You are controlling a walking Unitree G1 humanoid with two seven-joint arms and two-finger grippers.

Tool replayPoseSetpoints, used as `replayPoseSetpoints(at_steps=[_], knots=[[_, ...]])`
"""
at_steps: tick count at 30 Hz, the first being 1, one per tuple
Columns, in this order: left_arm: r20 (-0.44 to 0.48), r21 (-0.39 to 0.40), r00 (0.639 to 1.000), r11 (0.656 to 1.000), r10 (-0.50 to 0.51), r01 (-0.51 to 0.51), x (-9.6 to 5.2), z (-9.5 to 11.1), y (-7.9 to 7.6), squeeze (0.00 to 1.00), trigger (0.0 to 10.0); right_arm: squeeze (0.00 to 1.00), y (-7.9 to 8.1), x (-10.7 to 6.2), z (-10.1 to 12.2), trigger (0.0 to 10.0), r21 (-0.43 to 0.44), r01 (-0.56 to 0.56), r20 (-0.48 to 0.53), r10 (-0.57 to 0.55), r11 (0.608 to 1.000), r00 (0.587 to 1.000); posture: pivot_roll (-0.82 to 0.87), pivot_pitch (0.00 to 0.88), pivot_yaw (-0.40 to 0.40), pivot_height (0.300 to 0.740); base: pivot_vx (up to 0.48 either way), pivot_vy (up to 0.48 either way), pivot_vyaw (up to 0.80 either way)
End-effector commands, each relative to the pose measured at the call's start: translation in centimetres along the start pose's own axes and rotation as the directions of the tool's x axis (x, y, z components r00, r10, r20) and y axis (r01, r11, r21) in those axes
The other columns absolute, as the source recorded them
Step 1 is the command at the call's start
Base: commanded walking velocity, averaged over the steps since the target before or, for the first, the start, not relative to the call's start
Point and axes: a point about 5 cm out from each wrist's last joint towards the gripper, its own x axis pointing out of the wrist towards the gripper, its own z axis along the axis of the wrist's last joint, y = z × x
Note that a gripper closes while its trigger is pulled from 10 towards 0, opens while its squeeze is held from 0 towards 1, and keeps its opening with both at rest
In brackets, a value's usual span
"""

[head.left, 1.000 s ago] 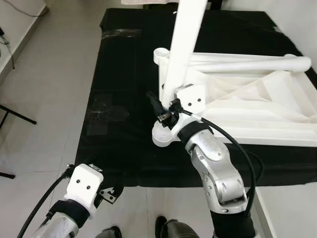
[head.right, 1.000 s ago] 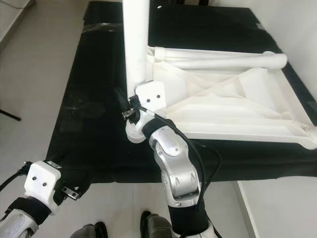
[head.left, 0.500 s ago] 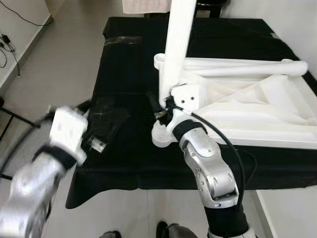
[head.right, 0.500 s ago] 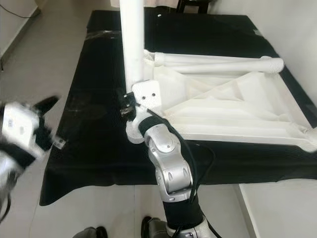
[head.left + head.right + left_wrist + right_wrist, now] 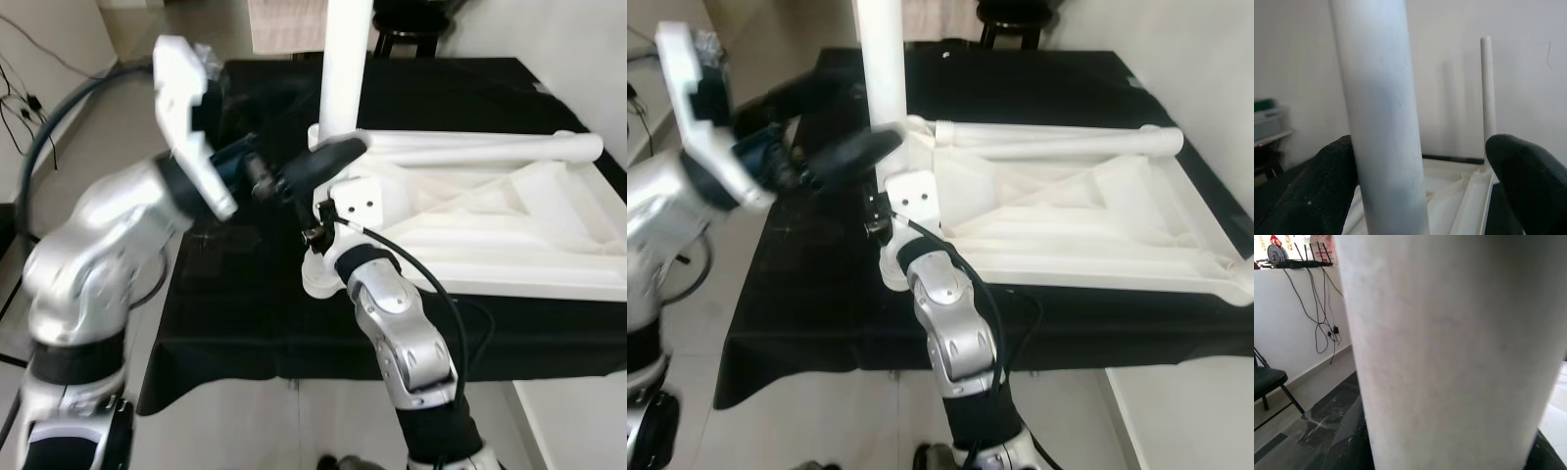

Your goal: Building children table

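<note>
White plastic top (image 5: 509, 225) lies upside down on a black cloth (image 5: 245, 294) at centre right of the head views, ribs up, so the leg sockets face upward. One leg (image 5: 345, 69) stands upright at the top's near-left corner, running out the upper edge of the frame; a second leg (image 5: 470, 147) lies flat along the top's far rim, waiting its turn.

Right gripper (image 5: 318, 230) sits at the base of the upright leg, just beside the corner socket, apparently steadying it there; the right wrist view has the leg pressed close, but I cannot tell how its fingers stand.

Left gripper (image 5: 284, 171) is raised in the upper left of the frame, reaching toward the same leg higher up. In the left wrist view its fingers (image 5: 1334, 186) are spread wide, one either side of the leg, not yet closed on it; likely a second hold to seat or turn the leg straight
</note>
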Motion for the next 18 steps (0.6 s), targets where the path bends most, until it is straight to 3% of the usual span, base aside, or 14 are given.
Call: replayPoseSetpoints(at_steps=[1,6,7,8,9,18], knots=[[-0.054,-0.001,0.998,1.000,-0.016,0.016,0.8,-1.0,0.1,0.00,10.0,0.00,2.0,0.4,-1.5,10.0,0.072,-0.049,-0.083,0.055,0.996,0.995,-0.20,0.122,-0.031,0.740,0.000,0.000,0.00],[-0.120,0.003,0.993,1.000,0.000,0.001,1.7,-1.7,0.3,0.00,10.0,0.00,2.0,0.5,-1.5,10.0,0.071,-0.050,-0.078,0.056,0.996,0.995,-0.20,0.119,-0.026,0.740,0.000,0.000,0.00],[-0.132,0.000,0.991,1.000,0.006,-0.006,1.8,-1.8,0.5,0.00,4.5,0.00,2.0,0.5,-1.5,10.0,0.070,-0.051,-0.077,0.056,0.996,0.995,-0.20,0.119,-0.025,0.740,0.000,0.000,0.00],[-0.132,0.000,0.991,1.000,0.006,-0.006,1.8,-1.8,0.5,0.00,4.5,0.00,2.0,0.5,-1.5,10.0,0.070,-0.051,-0.077,0.056,0.996,0.995,-0.20,0.119,-0.025,0.740,0.000,0.000,0.00],[-0.140,0.000,0.990,1.000,0.012,-0.012,1.9,-2.0,0.7,0.00,0.0,0.00,2.0,0.6,-1.5,10.0,0.069,-0.051,-0.076,0.056,0.996,0.996,-0.20,0.116,-0.027,0.740,0.000,0.000,0.00],[-0.155,0.002,0.988,1.000,0.023,-0.023,2.0,-2.4,1.4,0.00,0.0,0.00,1.9,0.7,-1.5,10.0,0.055,-0.058,-0.075,0.062,0.997,0.995,-0.20,0.113,-0.031,0.740,0.000,0.000,0.00]])
